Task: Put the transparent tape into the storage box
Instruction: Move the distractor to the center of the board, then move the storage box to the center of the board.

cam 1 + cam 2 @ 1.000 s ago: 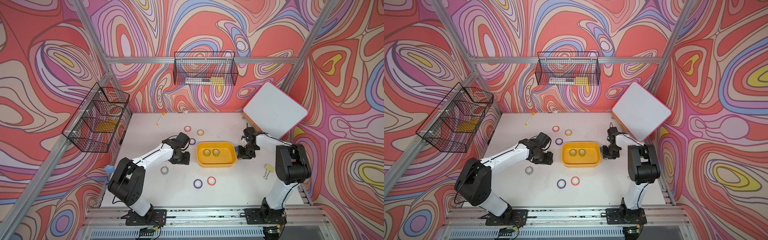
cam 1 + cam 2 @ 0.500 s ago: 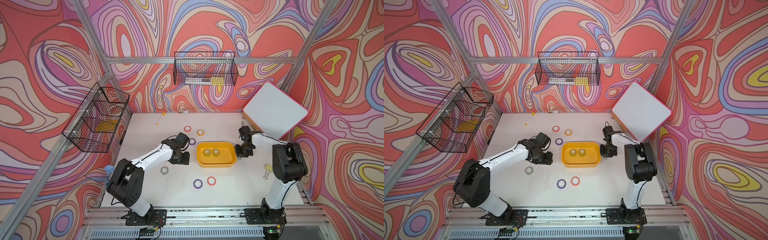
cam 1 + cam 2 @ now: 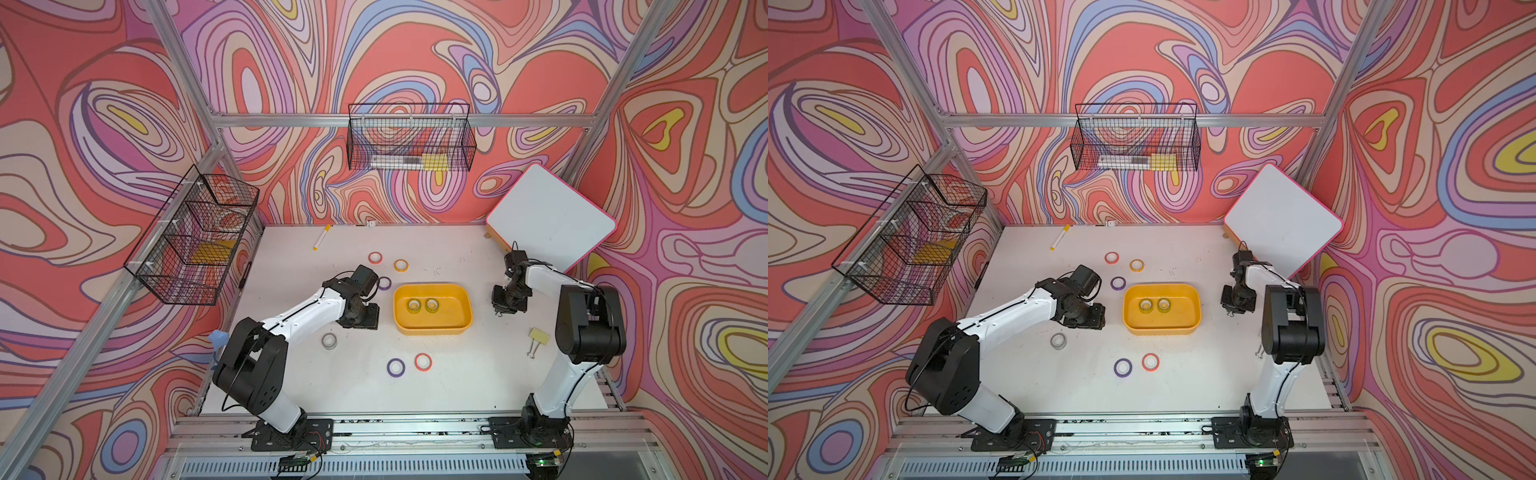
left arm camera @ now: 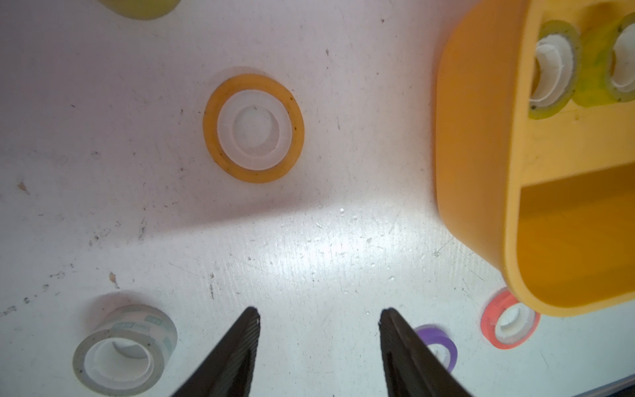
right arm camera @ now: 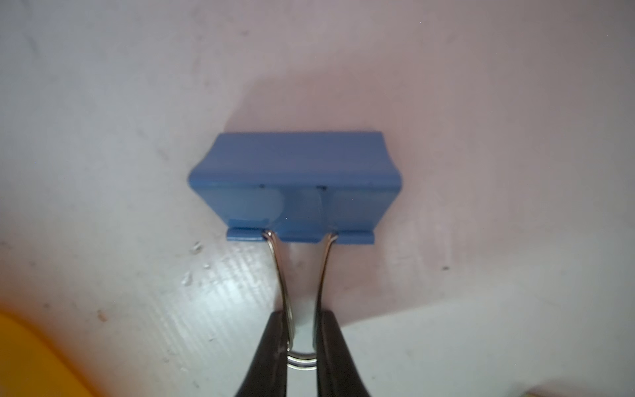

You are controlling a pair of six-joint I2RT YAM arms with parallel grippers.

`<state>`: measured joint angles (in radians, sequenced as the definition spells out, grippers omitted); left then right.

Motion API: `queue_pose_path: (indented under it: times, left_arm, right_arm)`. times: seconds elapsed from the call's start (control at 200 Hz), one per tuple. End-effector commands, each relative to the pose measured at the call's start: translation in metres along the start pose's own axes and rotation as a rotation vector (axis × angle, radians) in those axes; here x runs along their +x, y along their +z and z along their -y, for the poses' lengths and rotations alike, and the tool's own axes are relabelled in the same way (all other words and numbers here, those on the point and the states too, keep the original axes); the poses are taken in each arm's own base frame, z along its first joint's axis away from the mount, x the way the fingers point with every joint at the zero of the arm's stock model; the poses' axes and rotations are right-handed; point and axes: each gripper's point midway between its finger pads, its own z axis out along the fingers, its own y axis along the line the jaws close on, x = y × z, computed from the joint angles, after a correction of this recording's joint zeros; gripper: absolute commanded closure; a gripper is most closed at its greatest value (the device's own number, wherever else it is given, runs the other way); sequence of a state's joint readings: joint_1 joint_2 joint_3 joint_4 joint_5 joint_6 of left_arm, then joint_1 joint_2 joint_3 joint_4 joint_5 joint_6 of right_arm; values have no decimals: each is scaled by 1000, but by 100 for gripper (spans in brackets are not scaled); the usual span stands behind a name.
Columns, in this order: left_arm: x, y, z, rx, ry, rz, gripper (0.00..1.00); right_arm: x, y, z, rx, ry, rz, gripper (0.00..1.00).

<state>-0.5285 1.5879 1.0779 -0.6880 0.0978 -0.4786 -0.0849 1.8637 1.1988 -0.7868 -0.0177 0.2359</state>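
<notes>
Two transparent tape rolls (image 3: 414,305) lie side by side inside the storage box (image 3: 432,330), closer to its far wall than to its near one (both top views show them so). One more transparent roll (image 3: 329,341) lies flat on the white table (image 3: 457,386), outside the box, off its near corner on the side of the left arm. The left gripper (image 4: 319,316) hangs over the table beside the short wall of the box on that same side; its jaws stand spread and nothing is between them. The right gripper (image 5: 302,330) is low beside the opposite short wall of the box, and its jaws pinch the wire handle of a blue binder clip (image 5: 295,182), whose body is close to the table (I cannot tell if it touches). A purple ring (image 3: 395,368) and a red ring (image 3: 422,362) of tape lie just beside each other in front of the near long wall of the box, apart from it.
</notes>
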Motion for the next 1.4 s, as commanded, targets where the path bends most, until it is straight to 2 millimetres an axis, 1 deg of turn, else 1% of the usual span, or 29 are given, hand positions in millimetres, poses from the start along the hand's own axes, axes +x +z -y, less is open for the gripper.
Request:
queue_pose_path:
  times: [0.0,0.065,0.115,0.16,0.2,0.26,0.29,0.3,0.331,0.386,0.501,0.541,0.611,0.681,0.786,1.002,1.182,1.287,1.392]
  left_arm:
    - [1,-6,-5,-8,1,13,39]
    - [1,-8,-6,-10,2,17,39]
    - [2,-8,-7,-13,2,17,39]
    - [2,-9,-7,-14,3,22,39]
    - [2,-9,-7,-13,0,23,39]
    - [1,-10,-6,-11,-3,25,39]
    - [2,-9,-6,-9,-5,22,39]
    - [1,-9,-6,-9,-6,23,39]
    - [2,-9,-6,-8,-6,23,39]
    - [2,-9,-6,-8,-11,25,39]
    - [0,-10,-6,-9,-22,34,37]
    - [0,-10,-6,-9,-23,36,36]
    - [-1,-11,-6,-8,-31,38,36]
    - [0,-12,-7,-12,-34,39,36]
    - [1,-14,-9,-17,-38,44,36]
    - [4,-15,-11,-18,-38,44,35]
    - [5,-14,-10,-16,-38,41,36]
    - [5,-14,-10,-13,-38,41,36]
    - [5,-15,-10,-14,-36,41,36]
  right_arm:
    - [-3,7,15,58,9,-26,84]
    - [-6,6,12,47,9,-29,81]
    - [-9,0,9,31,13,-13,77]
    - [-13,-9,6,17,21,17,74]
    - [-15,-18,1,-12,28,45,68]
    - [-18,-38,-5,-39,36,87,58]
    - [-16,-41,-9,-44,28,85,56]
    - [-17,-49,-11,-52,25,104,55]
    - [-16,-58,-19,-72,10,117,54]
    - [-11,-68,-35,-109,-21,125,53]
    - [9,-80,-88,-204,-133,116,52]
    - [16,-82,-103,-218,-167,110,52]
    - [25,-83,-119,-221,-195,97,53]
    - [31,-82,-127,-219,-199,90,56]
    - [36,-78,-131,-206,-201,78,58]
    - [40,-69,-123,-141,-198,62,60]
    - [46,-59,-124,-151,-201,32,67]
    - [48,-54,-122,-146,-205,18,69]
    - [48,-53,-118,-123,-209,19,71]
